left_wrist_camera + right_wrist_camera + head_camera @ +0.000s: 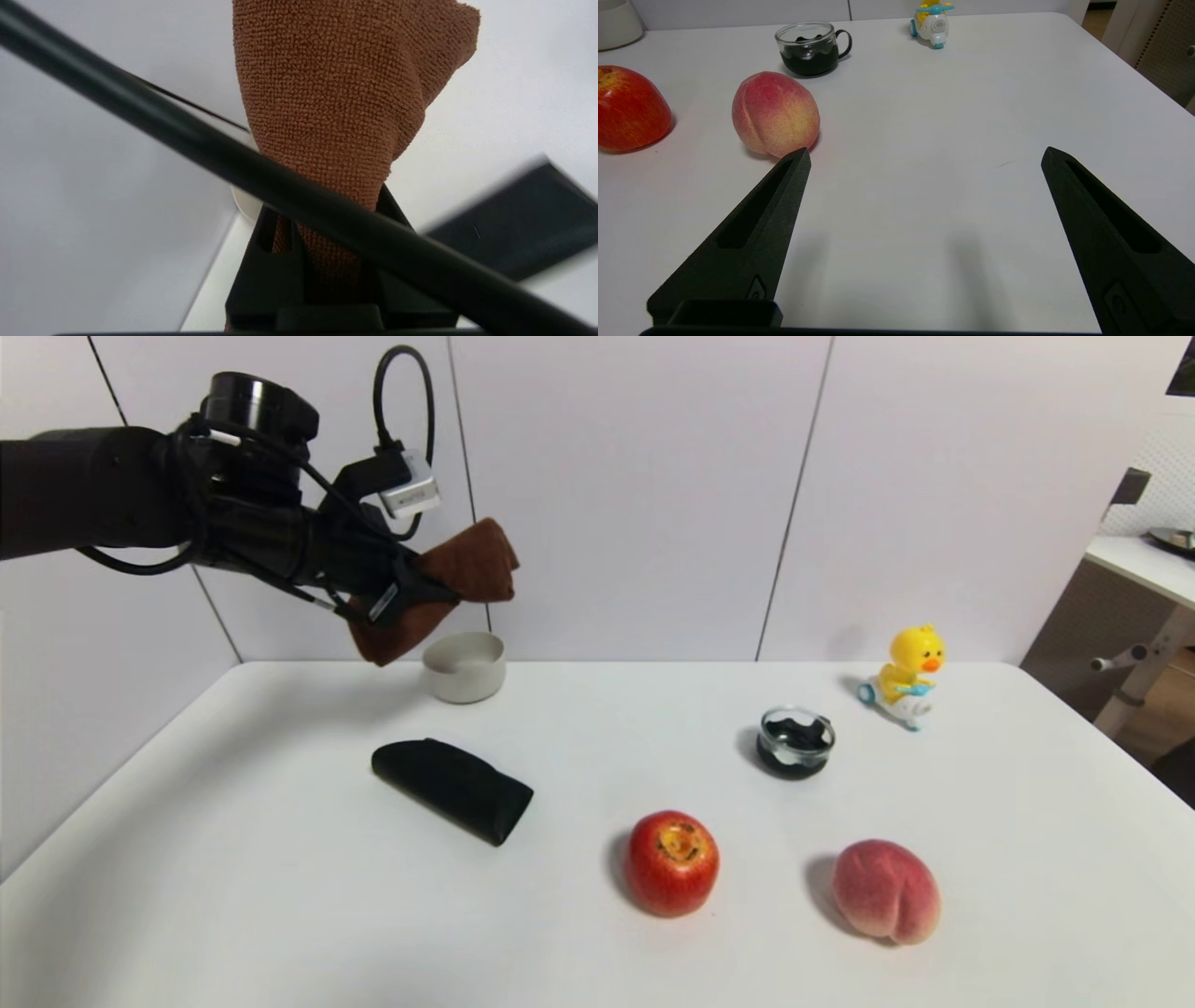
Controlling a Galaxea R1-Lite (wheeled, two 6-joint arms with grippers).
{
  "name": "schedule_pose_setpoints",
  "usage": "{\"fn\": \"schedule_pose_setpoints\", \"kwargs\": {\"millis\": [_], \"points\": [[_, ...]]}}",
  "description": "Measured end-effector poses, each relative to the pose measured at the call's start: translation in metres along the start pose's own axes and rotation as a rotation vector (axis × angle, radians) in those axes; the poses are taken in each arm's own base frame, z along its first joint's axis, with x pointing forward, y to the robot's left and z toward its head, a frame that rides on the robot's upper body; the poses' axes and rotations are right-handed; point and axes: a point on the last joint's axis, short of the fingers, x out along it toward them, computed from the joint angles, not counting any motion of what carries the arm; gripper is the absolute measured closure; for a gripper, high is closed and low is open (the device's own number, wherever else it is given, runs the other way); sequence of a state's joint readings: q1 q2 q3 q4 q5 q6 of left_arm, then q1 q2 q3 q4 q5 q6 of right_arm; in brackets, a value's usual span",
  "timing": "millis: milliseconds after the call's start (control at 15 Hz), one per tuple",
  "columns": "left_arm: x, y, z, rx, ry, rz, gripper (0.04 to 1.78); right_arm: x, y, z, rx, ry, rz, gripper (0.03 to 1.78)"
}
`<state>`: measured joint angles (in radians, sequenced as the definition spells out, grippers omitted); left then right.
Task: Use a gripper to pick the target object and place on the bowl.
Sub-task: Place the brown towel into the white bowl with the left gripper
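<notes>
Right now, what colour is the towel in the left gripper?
Reddish-brown terry towel, clamped in the left gripper; left wrist view shows it best.

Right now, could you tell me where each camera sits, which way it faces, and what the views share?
Head view: on the robot's head, looking forward and down at the white table; the left gripper holds the brown towel above the bowl.
Left wrist view: on the left arm, looking along its jaws, which are clamped on the towel.
Right wrist view: on the right arm, low over the table; the right gripper is open, facing the peach.
Shared: head and right wrist views both show the peach, the apple and the duck toy.
</notes>
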<state>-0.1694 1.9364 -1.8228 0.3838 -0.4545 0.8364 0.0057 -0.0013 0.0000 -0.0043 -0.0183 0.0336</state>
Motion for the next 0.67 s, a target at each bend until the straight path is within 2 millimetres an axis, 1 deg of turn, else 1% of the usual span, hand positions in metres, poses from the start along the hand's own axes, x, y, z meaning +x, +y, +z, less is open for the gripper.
{"fn": "schedule_pose_setpoints", "kwargs": {"millis": [133, 267, 467, 667], "points": [[0.021, 0.011, 0.000, -0.087, -0.100, 0.048, 1.47, 0.000, 0.000, 0.000, 0.000, 0.000, 0.000, 0.10], [0.042, 0.017, -0.006, -0.159, -0.175, 0.058, 1.47, 0.000, 0.000, 0.000, 0.000, 0.000, 0.000, 0.10], [0.069, 0.025, -0.022, -0.213, -0.226, 0.082, 1.47, 0.000, 0.000, 0.000, 0.000, 0.000, -0.001, 0.10], [0.086, 0.028, -0.041, -0.234, -0.228, 0.081, 1.47, 0.000, 0.000, 0.000, 0.000, 0.000, 0.000, 0.10]]}}
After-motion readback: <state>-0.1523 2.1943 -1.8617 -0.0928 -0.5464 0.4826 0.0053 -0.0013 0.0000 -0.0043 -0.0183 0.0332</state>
